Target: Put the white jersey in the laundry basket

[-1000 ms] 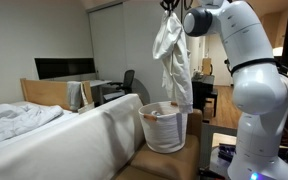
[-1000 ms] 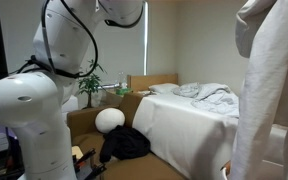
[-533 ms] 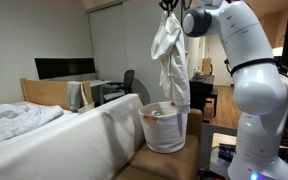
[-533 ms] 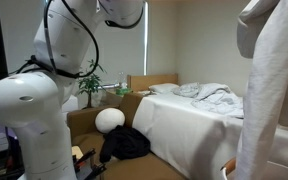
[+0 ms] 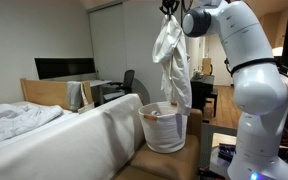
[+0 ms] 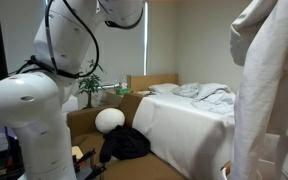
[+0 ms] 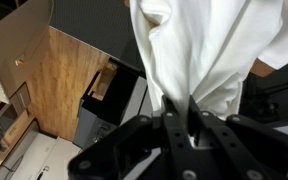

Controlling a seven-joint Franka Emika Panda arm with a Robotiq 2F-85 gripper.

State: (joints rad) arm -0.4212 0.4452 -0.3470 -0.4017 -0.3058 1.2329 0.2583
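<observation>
A round, pale woven laundry basket (image 5: 165, 128) with tan handles stands upright on a brown upholstered couch seat (image 5: 169, 162). Its mouth is open. A pale grey crumpled item lies inside.

Straight above the basket hangs the white cloth jersey (image 5: 172, 58), held at its top by the black gripper (image 5: 169, 7). In the wrist view the gripper (image 7: 190, 112) has its fingers drawn close together and is pinching a bunched fold of the jersey (image 7: 209, 48). The jersey's long axis runs vertically, with the gathered end up at the gripper and the loose hem pointing down at the basket's mouth. The hem reaches about the level of the rim, and whether it touches cannot be told.

Just beside the basket, a bed with white rumpled sheets (image 5: 39, 128) runs alongside the couch. Beyond the basket, a dark office chair (image 5: 129, 80) and a black flat screen (image 5: 64, 68) stand well apart from it. The white robot arm (image 5: 252, 80) rises on the side of the basket away from the bed.

In an exterior view the jersey (image 6: 269, 100) fills the near edge and hides whatever is behind it. Only part of the basket's rim can be seen there.
</observation>
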